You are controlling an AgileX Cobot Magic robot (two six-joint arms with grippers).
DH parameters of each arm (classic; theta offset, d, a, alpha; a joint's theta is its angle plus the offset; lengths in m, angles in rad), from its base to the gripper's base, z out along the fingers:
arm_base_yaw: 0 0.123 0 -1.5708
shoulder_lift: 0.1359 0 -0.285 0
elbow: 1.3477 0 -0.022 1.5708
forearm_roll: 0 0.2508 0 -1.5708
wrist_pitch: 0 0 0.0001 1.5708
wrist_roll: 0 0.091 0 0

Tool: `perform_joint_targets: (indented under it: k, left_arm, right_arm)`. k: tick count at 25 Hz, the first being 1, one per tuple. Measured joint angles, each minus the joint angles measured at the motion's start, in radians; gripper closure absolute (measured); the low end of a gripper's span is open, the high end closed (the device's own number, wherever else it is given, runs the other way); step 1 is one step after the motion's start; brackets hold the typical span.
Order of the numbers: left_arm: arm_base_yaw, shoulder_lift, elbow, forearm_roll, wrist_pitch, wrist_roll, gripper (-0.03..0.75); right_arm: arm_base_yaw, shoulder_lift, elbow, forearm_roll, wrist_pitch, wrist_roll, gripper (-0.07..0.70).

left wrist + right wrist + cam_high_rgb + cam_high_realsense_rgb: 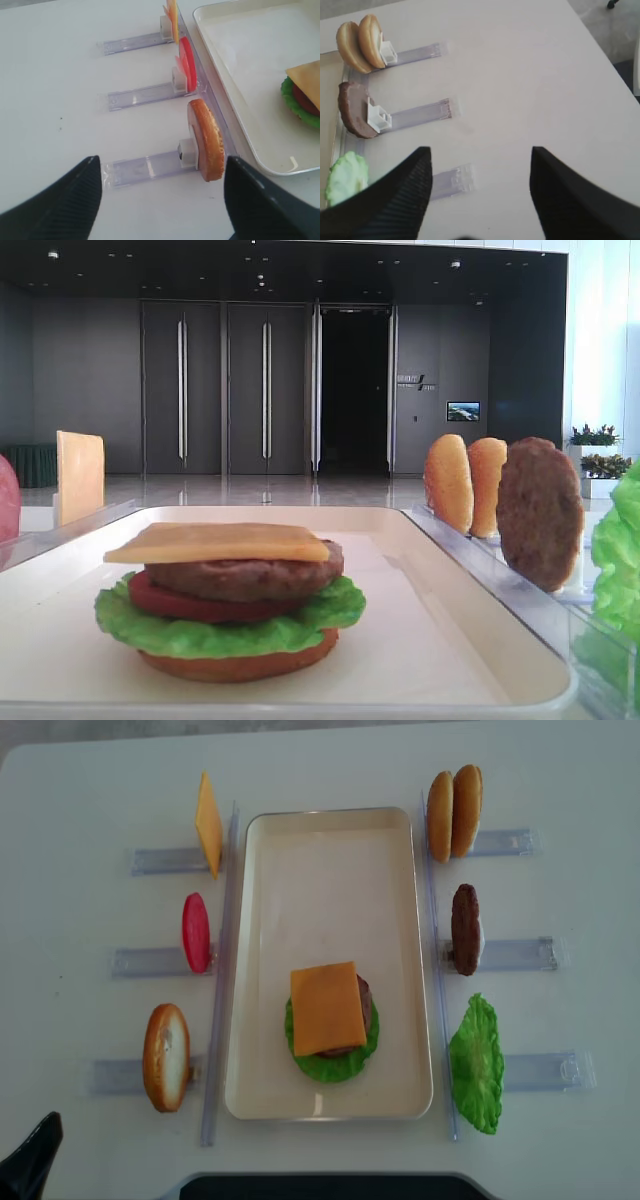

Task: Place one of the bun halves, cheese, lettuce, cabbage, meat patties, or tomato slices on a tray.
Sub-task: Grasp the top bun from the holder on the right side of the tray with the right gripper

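On the cream tray (330,870) lies a stack: a cheese slice (324,1008) on a meat patty (250,578), a tomato slice (165,598), lettuce (335,1065) and a flat bun (240,667). Two domed bun halves (455,812), a patty (465,928) and a lettuce leaf (476,1063) stand in the right racks. Cheese (208,825), tomato (196,932) and a flat bun (166,1057) stand in the left racks. My right gripper (480,150) is open and empty over bare table. My left gripper (161,160) is open and empty, just short of the flat bun (206,141).
Clear plastic rack strips (520,954) reach outward on both sides of the tray, and long clear rails (222,970) run along its edges. A dark edge (320,1188) lies at the table's front. White tabletop (90,780) surrounds the racks.
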Motion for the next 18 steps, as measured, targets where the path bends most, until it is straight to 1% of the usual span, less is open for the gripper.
perform_joint_targets:
  k: [7, 13, 18]
  left_arm:
    - [0.000, 0.000, 0.000, 0.000, 0.000, 0.000, 0.136]
    - [0.000, 0.000, 0.000, 0.000, 0.000, 0.000, 0.136]
    - [0.000, 0.000, 0.000, 0.000, 0.000, 0.000, 0.136]
  right_arm:
    - [0.000, 0.372, -0.213, 0.032, -0.015, -0.048, 0.152]
    - [0.000, 0.683, -0.437, 0.048, -0.027, -0.048, 0.143]
    - [0.000, 0.880, -0.586, 0.039, -0.025, -0.048, 0.141]
